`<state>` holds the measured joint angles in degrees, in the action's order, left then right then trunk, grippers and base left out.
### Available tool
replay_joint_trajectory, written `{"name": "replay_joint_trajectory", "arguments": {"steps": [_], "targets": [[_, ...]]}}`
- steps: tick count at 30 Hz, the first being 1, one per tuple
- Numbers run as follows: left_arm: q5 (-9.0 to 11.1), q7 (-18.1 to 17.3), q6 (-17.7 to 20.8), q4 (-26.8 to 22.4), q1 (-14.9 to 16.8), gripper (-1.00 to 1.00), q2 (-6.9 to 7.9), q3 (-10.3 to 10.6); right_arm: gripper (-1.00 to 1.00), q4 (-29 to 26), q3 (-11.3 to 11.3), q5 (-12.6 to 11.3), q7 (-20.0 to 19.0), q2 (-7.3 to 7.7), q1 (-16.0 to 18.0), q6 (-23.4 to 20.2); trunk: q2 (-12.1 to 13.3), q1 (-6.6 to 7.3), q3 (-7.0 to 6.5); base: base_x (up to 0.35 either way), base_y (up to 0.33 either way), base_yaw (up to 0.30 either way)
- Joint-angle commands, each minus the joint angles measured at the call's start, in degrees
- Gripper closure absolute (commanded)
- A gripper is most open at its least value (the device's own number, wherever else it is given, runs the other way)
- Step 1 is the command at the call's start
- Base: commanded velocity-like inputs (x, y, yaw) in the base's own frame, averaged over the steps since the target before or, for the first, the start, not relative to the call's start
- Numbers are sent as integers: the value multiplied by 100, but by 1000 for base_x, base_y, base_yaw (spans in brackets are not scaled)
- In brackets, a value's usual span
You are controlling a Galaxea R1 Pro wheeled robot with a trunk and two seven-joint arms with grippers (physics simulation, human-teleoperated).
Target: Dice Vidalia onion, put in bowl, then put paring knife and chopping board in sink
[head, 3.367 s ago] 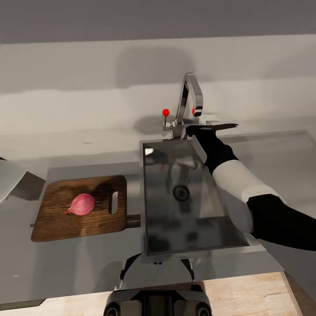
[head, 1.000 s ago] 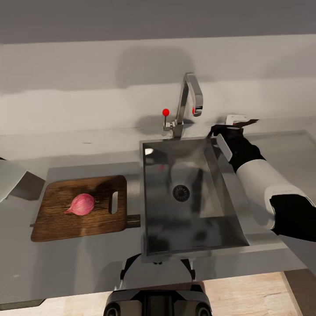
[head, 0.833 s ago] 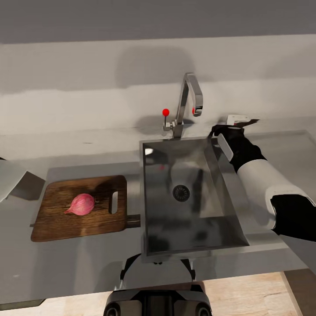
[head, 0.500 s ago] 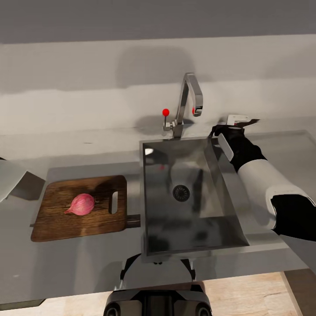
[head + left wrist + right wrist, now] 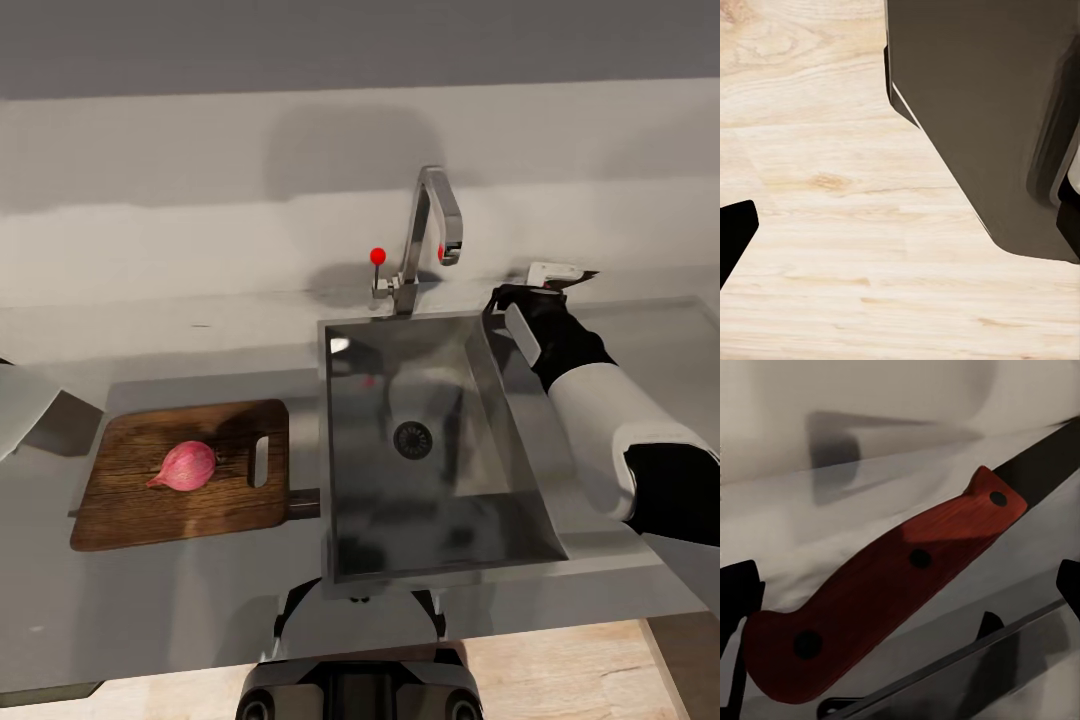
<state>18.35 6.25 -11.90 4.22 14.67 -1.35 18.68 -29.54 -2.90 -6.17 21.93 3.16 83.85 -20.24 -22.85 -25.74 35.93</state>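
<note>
Head view puts the sink [image 5: 425, 450] at the centre of your scene, its steel basin holding nothing but the dark round drain [image 5: 413, 439]. Behind the sink rises the chrome faucet [image 5: 432, 225], with its red-tipped lever [image 5: 377, 257] just to the faucet's left. Your right arm reaches along the right side of the sink, and your right gripper [image 5: 545, 283] sits past the sink's far right corner, on the countertop [image 5: 200, 590] near the back wall. Whether that gripper has closed on anything is not clear from here; the fingers are too small and dark to read.

Right wrist view shows the paring knife [image 5: 885, 592] close up, its reddish handle lying between the two finger tips [image 5: 736, 592], which hold it from either side. The dark blade runs off the picture's edge.

Left of the sink lies the chopping board [image 5: 185, 473], its slot handle toward the sink, and the Vidalia onion [image 5: 186, 465] rests whole on it.

Left wrist view shows pale wood floor [image 5: 832, 225] and your own dark base; one black finger tip [image 5: 735, 229] is cut off, so you cannot tell that gripper's opening.
</note>
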Motion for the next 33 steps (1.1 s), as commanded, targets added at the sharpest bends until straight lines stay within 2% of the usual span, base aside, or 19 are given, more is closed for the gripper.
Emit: {"name": "replay_joint_trajectory", "arguments": {"steps": [1,33], "targets": [[37,8,-40,26,9,-100,-6,48,-100,185,-26,-78,31,6,0,-59,-7,-5,7,0,0,0],[37,8,-39,26,10,-100,-6,48,-100,-58,-10,-95,32,-43,0,-77,-7,-5,7,0,0,0]]}}
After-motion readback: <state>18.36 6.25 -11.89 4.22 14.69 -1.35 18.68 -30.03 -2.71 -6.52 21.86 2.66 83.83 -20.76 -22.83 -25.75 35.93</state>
